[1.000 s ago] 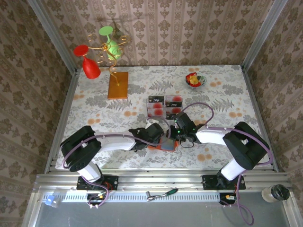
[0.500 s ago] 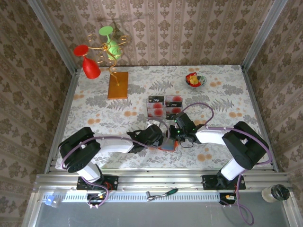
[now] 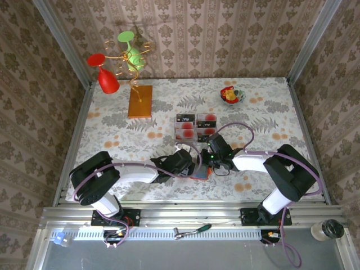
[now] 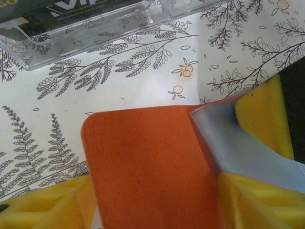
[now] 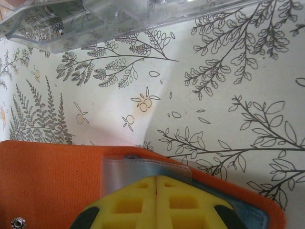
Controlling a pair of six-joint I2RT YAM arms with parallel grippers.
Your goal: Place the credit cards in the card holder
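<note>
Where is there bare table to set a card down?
Free: the left side between the wooden board and the left arm; the right side between the bowl and the right arm. Crowded: near centre, around wallet and tray.

Front-centre crowded; sides & rear mostly free.
Both arms meet at near-centre of the floral-cloth table (image 3: pixel 270 121). The left gripper (image 4: pixel 147 183), jaws apart, and the right gripper (image 5: pixel 157 183), pads pinched together on a flap, sit close together over the flat orange leather-like card holder (image 3: pixel 201 172), leaving no gap to pass between them. Just behind is the clear plastic compartment tray (image 3: pixel 195 126), w/ only a narrow strip of cloth between it and the holder. Rear-left is blocked by the orange-brown wooden board (image 3: pixel 140 101) w/ its gold wire stand (image 3: pixel 136 83), which carries a red glass (image 3: pixel 107 81) & a green glass (image 3: pixel 134 56) overhead. A small bowl (image 3: pixel 231 95) sits rear-right. Bare cloth at far left, far right & between board and tray gives passage.
</note>
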